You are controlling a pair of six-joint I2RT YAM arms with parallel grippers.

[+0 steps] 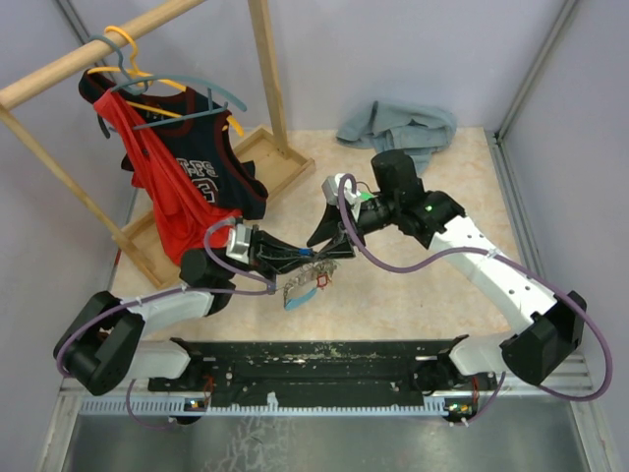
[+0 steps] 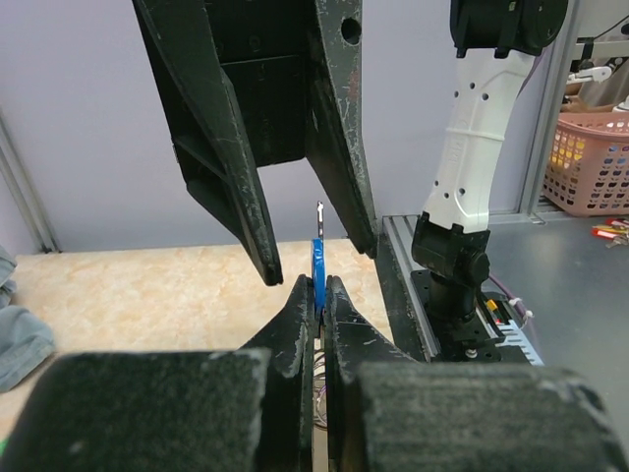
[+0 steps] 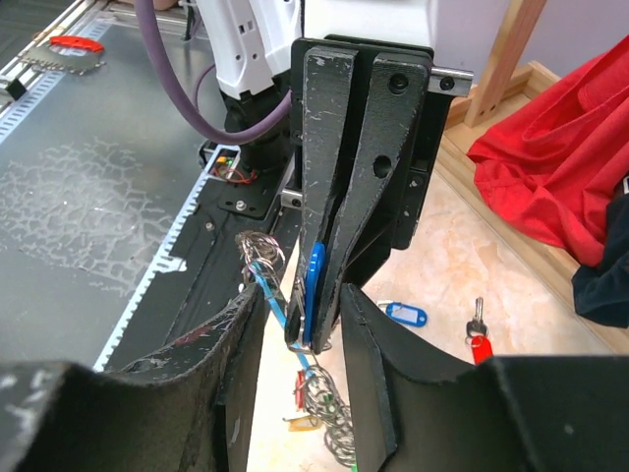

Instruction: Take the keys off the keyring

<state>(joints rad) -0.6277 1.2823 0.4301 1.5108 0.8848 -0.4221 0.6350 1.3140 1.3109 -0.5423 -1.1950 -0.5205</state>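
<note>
Left gripper (image 2: 316, 295) clamped on blue tag (image 2: 317, 265) at table (image 1: 413, 285) centre; right gripper (image 3: 305, 295), jaws apart, straddles it; we see keyring (image 3: 261, 248) hanging alongside; loose red-headed key (image 3: 479, 342) nearby; clothes rack (image 1: 265, 69) at 10 o'clock.

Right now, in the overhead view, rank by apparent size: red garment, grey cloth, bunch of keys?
1. red garment
2. grey cloth
3. bunch of keys, by far smallest
The garment hangs raised, maybe nearer the camera, so its lead is unsure.
</note>
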